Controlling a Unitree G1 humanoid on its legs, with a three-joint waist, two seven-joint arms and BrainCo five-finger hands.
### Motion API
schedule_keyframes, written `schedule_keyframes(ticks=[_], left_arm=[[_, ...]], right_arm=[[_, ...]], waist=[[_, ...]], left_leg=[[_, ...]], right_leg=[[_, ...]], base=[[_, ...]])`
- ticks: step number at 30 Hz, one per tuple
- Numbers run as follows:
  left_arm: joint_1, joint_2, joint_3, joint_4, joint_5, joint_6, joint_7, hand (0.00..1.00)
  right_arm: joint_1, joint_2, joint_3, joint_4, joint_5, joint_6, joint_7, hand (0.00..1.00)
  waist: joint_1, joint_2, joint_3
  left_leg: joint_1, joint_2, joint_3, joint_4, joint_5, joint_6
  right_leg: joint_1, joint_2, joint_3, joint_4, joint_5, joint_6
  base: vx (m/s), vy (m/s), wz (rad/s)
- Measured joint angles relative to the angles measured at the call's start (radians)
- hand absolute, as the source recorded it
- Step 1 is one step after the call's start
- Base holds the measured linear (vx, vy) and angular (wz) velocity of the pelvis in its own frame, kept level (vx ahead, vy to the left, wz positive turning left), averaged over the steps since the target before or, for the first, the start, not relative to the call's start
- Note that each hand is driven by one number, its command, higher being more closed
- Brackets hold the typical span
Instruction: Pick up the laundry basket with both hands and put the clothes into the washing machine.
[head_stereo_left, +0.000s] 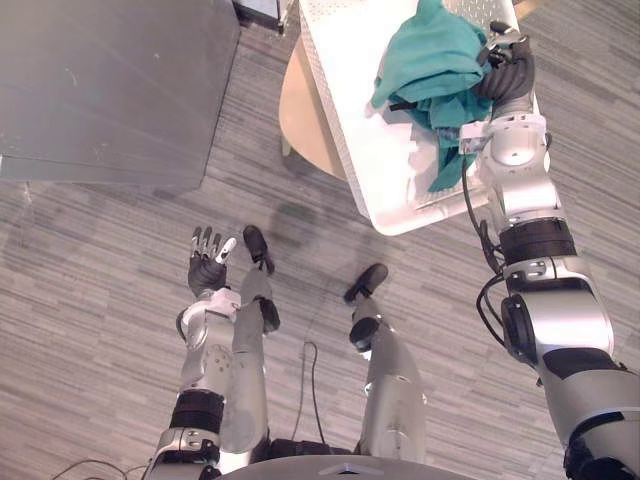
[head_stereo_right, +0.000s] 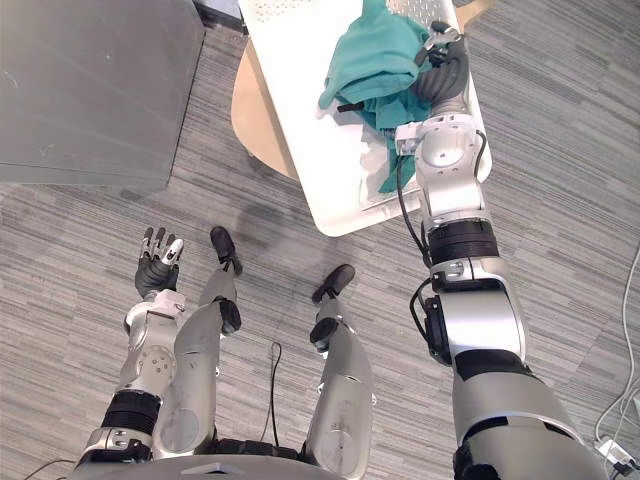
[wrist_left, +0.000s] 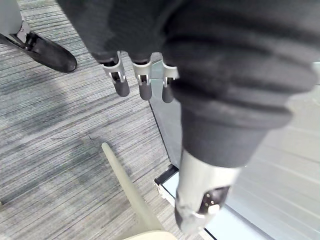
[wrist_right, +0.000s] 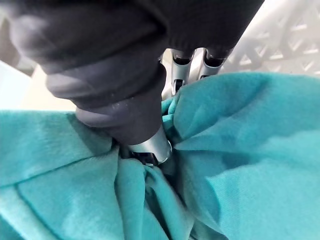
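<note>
The white plastic laundry basket (head_stereo_left: 345, 110) was plain across its inside, with a fine lattice of small holes along its rim and walls. Inside the basket lay a crumpled teal cloth garment (head_stereo_left: 432, 55), one solid blue-green with darker folds. At the basket's right rim the right hand (head_stereo_left: 508, 70) showed a black ribbed cover and silver fingers. Under the basket a round tabletop of pale beige wood (head_stereo_left: 303, 115) was unpatterned. Around the basket the grey carpet floor (head_stereo_left: 100, 270) carried thin light and dark streaks. Left of the basket stood a flat, dull grey metal cabinet (head_stereo_left: 110, 80). Nearer the robot than the basket, the left hand (head_stereo_left: 206, 268) was silver with dark fingertips and a black palm
</note>
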Motion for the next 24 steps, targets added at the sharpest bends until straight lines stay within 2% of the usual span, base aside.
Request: schedule_keyframes(ticks=[3, 7, 12, 15, 17, 20, 24], left_arm=[[0.0, 0.001, -0.018, 0.0, 0.0, 0.0, 0.0, 0.0], [0.002, 0.008, -0.039, -0.017, 0.002, 0.001, 0.002, 0.0], [0.001, 0.019, -0.073, -0.137, 0.072, 0.0, 0.007, 0.0], [-0.008, 0.044, -0.089, -0.258, 0.164, -0.002, 0.026, 0.0], [-0.051, 0.066, -0.097, -0.358, 0.25, -0.009, 0.053, 0.0], [-0.151, 0.093, -0.125, -0.45, 0.388, -0.026, 0.089, 0.0], [-0.276, 0.118, -0.18, -0.509, 0.489, -0.038, 0.124, 0.0]], right_arm=[[0.032, -0.011, -0.061, -0.058, 0.036, -0.025, -0.003, 1.0], [0.069, -0.02, -0.08, -0.129, 0.082, -0.044, -0.024, 1.0], [0.153, -0.006, -0.162, -0.203, 0.128, -0.071, -0.033, 1.0], [0.203, 0.038, -0.196, -0.285, 0.209, -0.106, -0.039, 1.0], [0.243, 0.097, -0.21, -0.376, 0.26, -0.138, -0.038, 1.0], [0.282, 0.172, -0.211, -0.5, 0.284, -0.167, -0.036, 1.0], [0.294, 0.21, -0.193, -0.657, 0.303, -0.189, -0.033, 1.0]], waist=[[-0.001, 0.0, 0.0], [-0.006, -0.001, 0.0], [-0.009, 0.0, 0.0], [-0.018, 0.0, 0.0], [-0.02, 0.0, 0.0], [-0.026, 0.0, 0.0], [-0.04, 0.0, 0.0]], left_leg=[[0.015, 0.01, 0.027, 0.003, 0.0, 0.001], [0.01, 0.01, 0.03, 0.009, 0.0, 0.001], [-0.012, 0.01, 0.026, 0.014, 0.004, 0.006], [-0.02, 0.009, 0.024, 0.016, 0.011, 0.016], [-0.022, 0.009, 0.025, 0.016, 0.014, 0.019], [-0.022, 0.009, 0.025, 0.018, 0.015, 0.02], [-0.022, 0.009, 0.024, 0.025, 0.015, 0.02]], right_leg=[[-0.002, -0.006, 0.005, 0.035, -0.019, -0.003], [-0.02, -0.015, 0.014, 0.062, -0.032, -0.005], [-0.043, -0.018, 0.018, 0.07, -0.031, -0.005], [-0.051, -0.018, 0.017, 0.07, -0.032, -0.005], [-0.057, -0.017, 0.022, 0.072, -0.032, -0.005], [-0.061, -0.018, 0.026, 0.075, -0.032, -0.005], [-0.062, -0.019, 0.028, 0.08, -0.032, -0.005]], base=[[-0.02, -0.071, 0.01], [-0.01, -0.07, -0.02], [0.02, -0.051, 0.0], [0.04, -0.048, 0.01], [0.03, -0.048, -0.05], [0.02, -0.041, -0.03], [0.01, -0.041, -0.01]])
